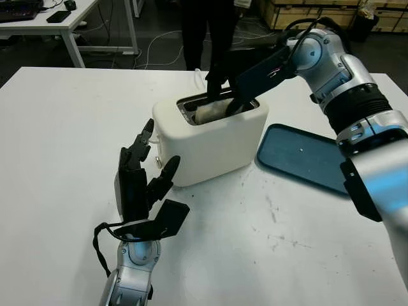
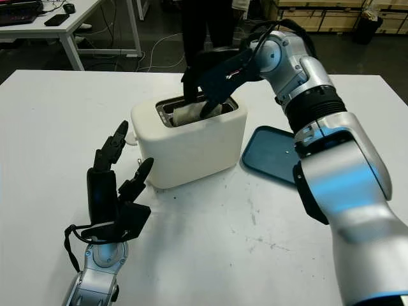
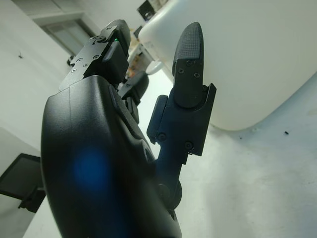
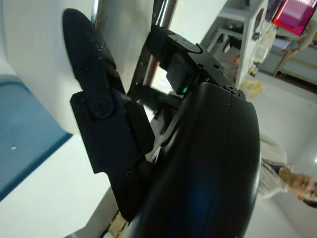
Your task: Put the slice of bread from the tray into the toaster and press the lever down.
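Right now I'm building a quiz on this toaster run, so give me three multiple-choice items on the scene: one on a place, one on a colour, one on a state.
1. Where is the bread?
A. On the tray
B. In the toaster slot
C. On the table

2. What colour is the tray?
A. Blue
B. Red
C. Yellow

3. What is the left hand doing?
A. Gripping the toaster
B. Holding the bread
C. Open, holding nothing

Answers:
1 B: the bread sits in the slot of the toaster, with the right hand reaching into it.
2 A: the tray beside the toaster is blue.
3 C: the left hand stands at the left end of the toaster, open.
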Action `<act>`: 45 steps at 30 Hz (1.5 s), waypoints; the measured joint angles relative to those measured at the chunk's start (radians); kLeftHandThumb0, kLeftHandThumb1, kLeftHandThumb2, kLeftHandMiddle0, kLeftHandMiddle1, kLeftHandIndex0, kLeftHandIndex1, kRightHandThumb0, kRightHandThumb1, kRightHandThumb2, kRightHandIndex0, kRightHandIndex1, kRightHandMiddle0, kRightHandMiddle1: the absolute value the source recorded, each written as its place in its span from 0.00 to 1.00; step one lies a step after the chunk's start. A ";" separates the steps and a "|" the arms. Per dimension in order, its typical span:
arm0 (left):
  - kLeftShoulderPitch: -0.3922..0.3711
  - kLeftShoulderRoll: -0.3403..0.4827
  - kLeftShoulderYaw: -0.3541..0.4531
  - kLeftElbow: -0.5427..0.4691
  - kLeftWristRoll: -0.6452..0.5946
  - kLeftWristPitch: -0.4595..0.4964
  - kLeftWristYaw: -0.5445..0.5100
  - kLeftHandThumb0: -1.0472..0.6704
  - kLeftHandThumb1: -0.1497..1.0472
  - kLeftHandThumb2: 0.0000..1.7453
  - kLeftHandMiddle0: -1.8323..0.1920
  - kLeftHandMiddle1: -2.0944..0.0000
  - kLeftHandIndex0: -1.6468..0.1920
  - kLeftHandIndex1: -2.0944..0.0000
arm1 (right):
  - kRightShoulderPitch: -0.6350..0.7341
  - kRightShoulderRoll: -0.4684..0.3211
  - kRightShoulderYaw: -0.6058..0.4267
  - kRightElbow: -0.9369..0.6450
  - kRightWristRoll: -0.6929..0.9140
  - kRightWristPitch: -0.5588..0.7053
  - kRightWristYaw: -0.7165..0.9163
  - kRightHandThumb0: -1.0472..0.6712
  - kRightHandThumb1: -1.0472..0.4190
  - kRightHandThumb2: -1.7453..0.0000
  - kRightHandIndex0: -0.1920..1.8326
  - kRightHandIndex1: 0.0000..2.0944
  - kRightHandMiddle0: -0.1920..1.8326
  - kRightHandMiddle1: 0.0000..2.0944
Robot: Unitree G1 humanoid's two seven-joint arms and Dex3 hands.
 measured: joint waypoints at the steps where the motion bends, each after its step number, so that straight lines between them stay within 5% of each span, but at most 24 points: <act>1: 0.000 0.000 0.000 0.000 0.000 0.000 0.000 0.33 0.89 0.15 0.84 0.61 0.68 1.00 | -0.001 -0.001 0.002 -0.002 -0.009 0.000 -0.004 0.07 0.20 1.00 0.10 0.19 0.27 0.01; 9: 0.000 0.000 0.002 0.000 -0.001 0.000 -0.009 0.33 0.89 0.15 0.85 0.61 0.68 1.00 | -0.009 -0.007 0.000 -0.018 -0.014 0.000 -0.010 0.09 0.21 1.00 0.10 0.15 0.24 0.00; 14: 0.000 0.000 0.005 -0.006 -0.005 0.000 -0.017 0.34 0.89 0.14 0.85 0.62 0.68 1.00 | -0.007 -0.025 -0.049 -0.048 -0.003 -0.009 -0.091 0.04 0.20 1.00 0.09 0.27 0.26 0.01; 20: 0.007 0.001 0.014 -0.013 -0.001 0.000 -0.017 0.33 0.89 0.14 0.83 0.62 0.67 0.99 | 0.090 -0.070 -0.188 -0.149 0.092 -0.112 -0.323 0.10 0.19 0.99 0.14 0.44 0.34 0.04; 24: 0.016 0.002 0.029 -0.026 0.004 -0.001 -0.017 0.31 0.89 0.15 0.82 0.62 0.67 0.99 | 0.285 -0.110 -0.287 -0.305 0.142 -0.157 -0.481 0.20 0.17 1.00 0.33 0.29 0.43 0.03; 30: 0.023 0.017 0.059 -0.060 0.016 0.000 -0.039 0.33 0.89 0.14 0.79 0.64 0.66 0.99 | 0.634 -0.113 -0.388 -0.479 0.235 -0.186 -0.572 0.30 0.15 1.00 0.43 0.11 0.44 0.01; 39: -0.004 0.099 0.142 -0.107 0.020 0.009 -0.122 0.34 0.89 0.09 0.76 0.66 0.63 0.98 | 1.036 0.056 -0.484 -0.581 0.366 -0.186 -0.718 0.36 0.11 0.99 0.47 0.06 0.44 0.00; 45: -0.069 0.199 0.224 -0.137 0.026 0.034 -0.195 0.39 0.89 0.02 0.68 0.68 0.57 0.96 | 1.147 0.132 -0.498 -0.652 0.385 -0.165 -0.767 0.35 0.11 1.00 0.48 0.04 0.45 0.01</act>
